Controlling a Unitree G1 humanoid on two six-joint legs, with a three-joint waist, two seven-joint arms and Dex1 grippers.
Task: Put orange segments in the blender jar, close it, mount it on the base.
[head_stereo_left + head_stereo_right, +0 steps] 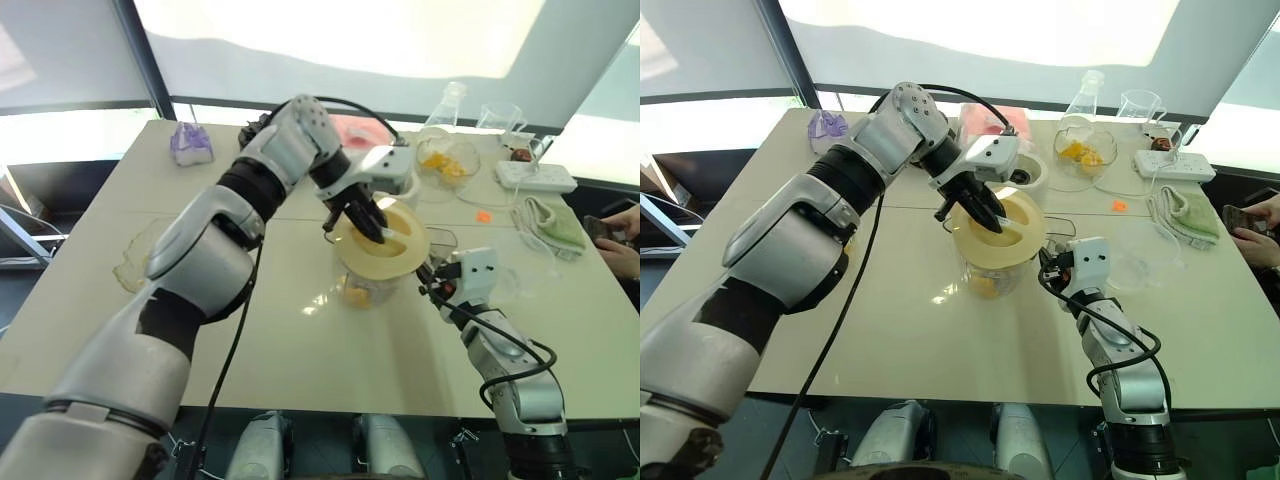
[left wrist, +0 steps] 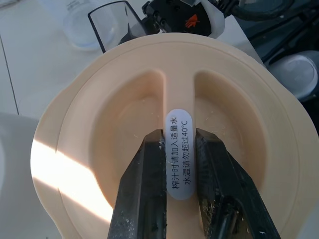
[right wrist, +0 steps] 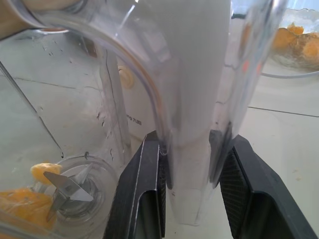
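Left eye view: at frame centre the blender jar (image 1: pixel 372 280) stands on the table (image 1: pixel 300 340), orange segments (image 1: pixel 356 294) at its bottom, cream lid (image 1: pixel 385 240) on its mouth.

Left wrist view: the left gripper (image 2: pixel 179 174) has its fingers clamped on the lid's central ridge.

Right wrist view: the right gripper (image 3: pixel 192 174) has its fingers closed against the jar's handle (image 3: pixel 197 124).

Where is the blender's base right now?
In the head views, the base stands on the table just behind the blender jar, left of the bowl of orange segments.
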